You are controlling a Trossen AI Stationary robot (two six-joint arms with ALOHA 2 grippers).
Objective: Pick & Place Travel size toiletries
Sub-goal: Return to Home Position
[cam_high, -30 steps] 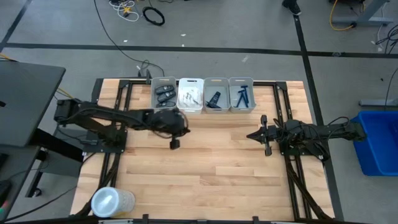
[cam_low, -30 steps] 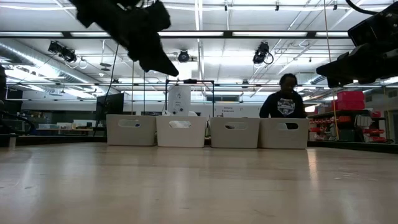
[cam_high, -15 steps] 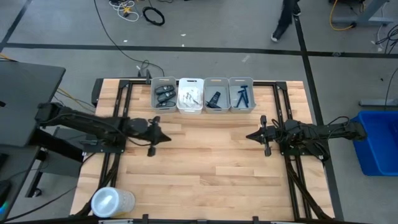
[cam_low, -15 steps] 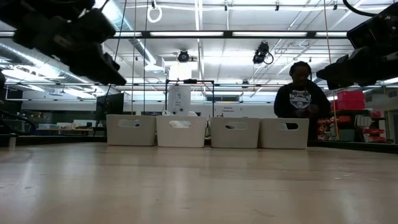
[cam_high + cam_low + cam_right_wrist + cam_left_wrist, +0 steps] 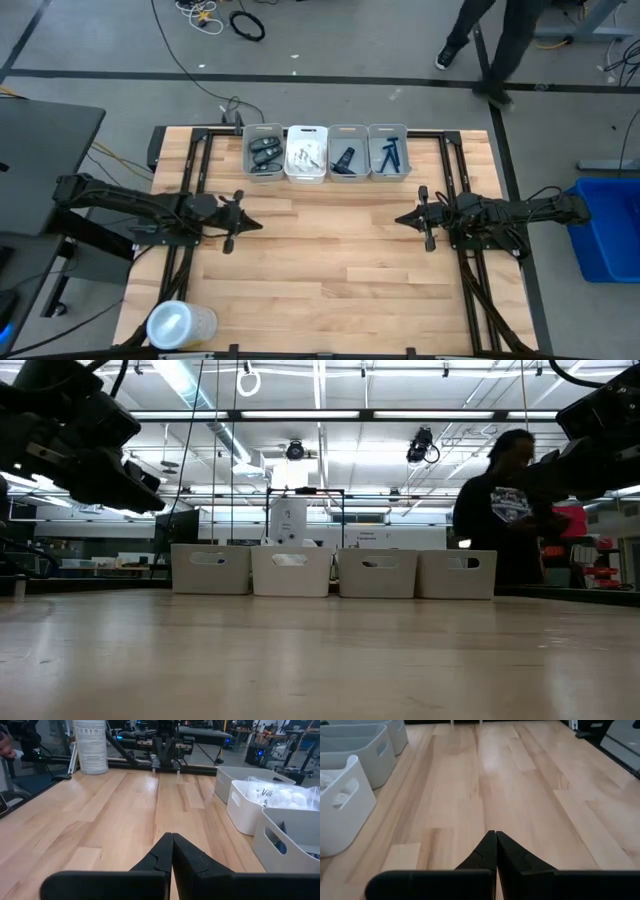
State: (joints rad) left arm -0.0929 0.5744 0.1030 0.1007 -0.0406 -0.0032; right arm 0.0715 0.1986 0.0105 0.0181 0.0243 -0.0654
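You are at the closing step: the sorting looks done, and both arms only need to go to rest. Every one of the travel size toiletries that shows lies in the row of bins. The white packets (image 5: 306,156) fill the white bin (image 5: 306,131). The dark oval cases (image 5: 264,152) sit in the grey bin touching its left side. A dark-blue item (image 5: 345,160) lies in the grey bin on its right side, and the blue razors (image 5: 390,155) in the grey bin one place further right. No item shows on the bare table (image 5: 340,280).

Your left gripper (image 5: 257,224) hangs above the boards, left of the white bin and well apart from it towards the table's near edge. In the left wrist view its fingers (image 5: 487,851) are pressed together with nothing between them. Your right gripper (image 5: 400,218) hangs off to the right of the white bin, about as far towards the near edge. Its fingers (image 5: 162,851) are likewise clenched on nothing.

As I judge it, the next move calls for no grasp at all. Draw each arm away from the white bin to its own side and let it settle. A person (image 5: 510,510) passes beyond the white bin, off the table, so keep the arms within the table's edges.
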